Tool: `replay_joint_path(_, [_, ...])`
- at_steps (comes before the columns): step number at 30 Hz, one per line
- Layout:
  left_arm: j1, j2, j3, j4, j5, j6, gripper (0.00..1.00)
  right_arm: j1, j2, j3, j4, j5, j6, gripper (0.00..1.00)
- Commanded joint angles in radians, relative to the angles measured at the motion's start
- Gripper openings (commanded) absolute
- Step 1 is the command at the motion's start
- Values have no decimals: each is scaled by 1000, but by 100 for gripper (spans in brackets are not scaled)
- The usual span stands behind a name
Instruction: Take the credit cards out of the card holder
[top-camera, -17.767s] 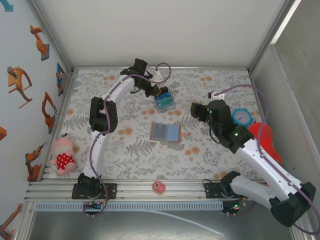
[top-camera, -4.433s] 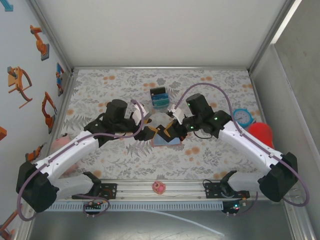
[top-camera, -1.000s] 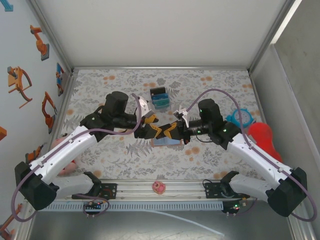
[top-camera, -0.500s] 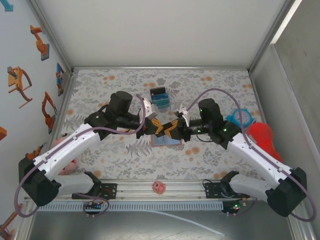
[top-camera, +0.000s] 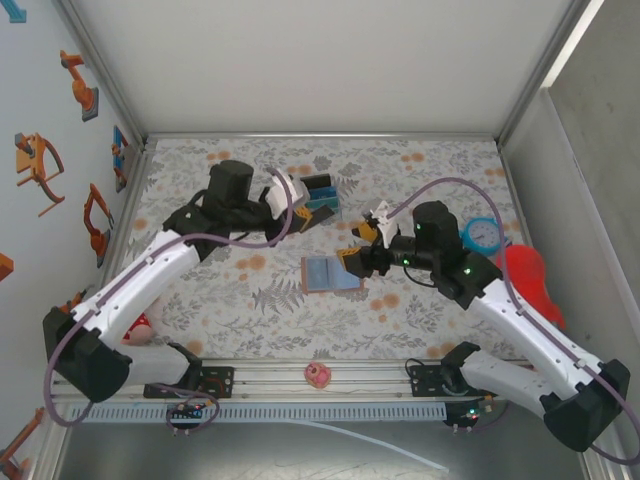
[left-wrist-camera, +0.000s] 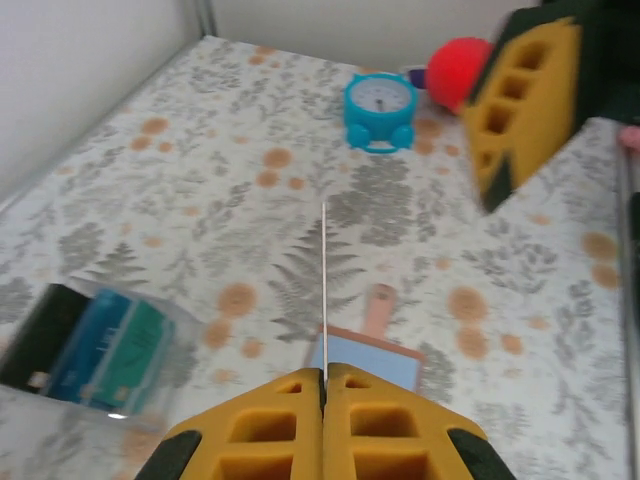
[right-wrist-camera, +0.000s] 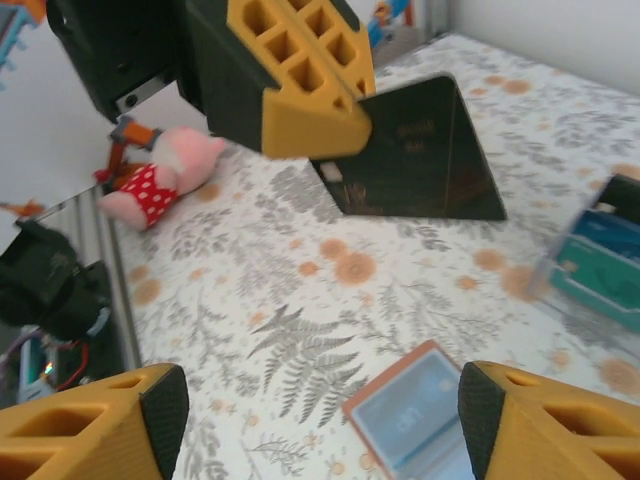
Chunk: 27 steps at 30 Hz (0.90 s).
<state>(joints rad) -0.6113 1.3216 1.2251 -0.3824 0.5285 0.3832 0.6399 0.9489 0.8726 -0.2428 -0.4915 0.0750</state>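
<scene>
Left gripper (top-camera: 303, 218) clamped on one credit card (right-wrist-camera: 420, 150), held clear of the table (top-camera: 430, 320).
Card pinched at one edge between the left fingers; it shows as a thin upright line in the left wrist view. It sits close to the black box (top-camera: 320, 194). Card holder (top-camera: 332, 272) lies open and flat on the table between the arms, blue-grey lining up. Right gripper (top-camera: 357, 246) has its jaws spread wide, released, poised over the holder's right end.

Left gripper (top-camera: 308, 214): jaws went from parted to clamped on a credit card (right-wrist-camera: 420, 150); drawn back from the mid-table meeting point toward the black box (top-camera: 320, 193)
Right gripper (top-camera: 357, 245): jaws went from clamped to spread wide; pulled back rightward, apart from the left gripper
Card holder (top-camera: 332, 272): no longer under the left gripper; now mostly uncovered
</scene>
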Motion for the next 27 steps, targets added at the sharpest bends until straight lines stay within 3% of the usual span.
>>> replay_joint_path(1, [72, 97, 80, -6, 56, 129, 0, 5, -21, 26, -1, 186, 60, 73])
replay_joint_path(6, [148, 287, 230, -11, 130, 221, 0, 6, -18, 38, -25, 310, 137, 73])
replay_joint_path(13, [187, 528, 461, -69, 145, 310, 0, 6, -9, 39, -35, 450, 240, 72])
replay_joint_path(27, [195, 828, 712, -165, 100, 501, 0, 6, 26, 48, -45, 554, 335, 71])
